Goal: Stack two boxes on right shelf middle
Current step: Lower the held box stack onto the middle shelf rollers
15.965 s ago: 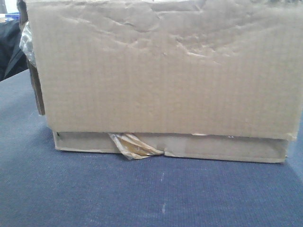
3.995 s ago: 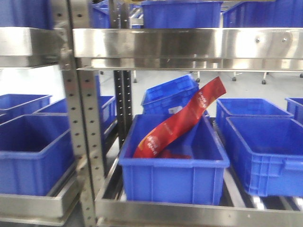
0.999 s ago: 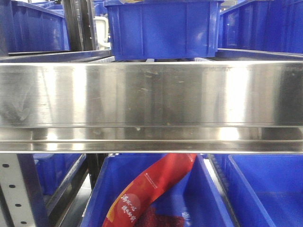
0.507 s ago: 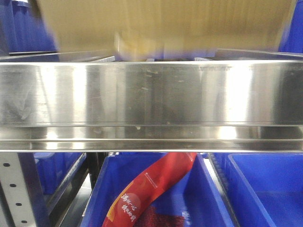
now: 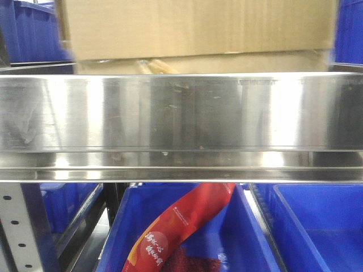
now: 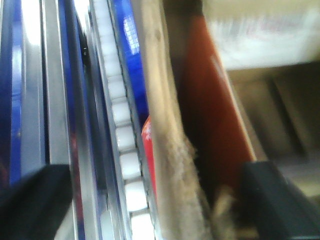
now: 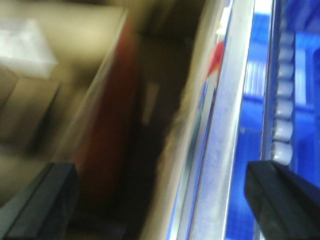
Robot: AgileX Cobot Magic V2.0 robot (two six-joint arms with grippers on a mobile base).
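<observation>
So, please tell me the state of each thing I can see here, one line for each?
Cardboard box: open, its front flap folded down.
Box's lower wall: showing behind the shelf rim, under the flap.
Right shelf: one cardboard box in view there.
Red packet: leaning tilted in the blue bin below.

Evenly bright in the front view, lit from overhead. Broad white glare bands on the steel shelf rim [image 5: 181, 113], strongest at left and right of centre, with dim smeared reflections between. Soft blur along the edges of the cardboard box [image 5: 195, 27]; blue bin [image 5: 187, 238] below in mild shade. Heavily motion-blurred and out of focus in both wrist views: streaked rollers [image 6: 125, 150], washed-out highlights, murky brown shadow inside the cardboard, dark fingertips [image 7: 280, 200] at the lower corners.
</observation>
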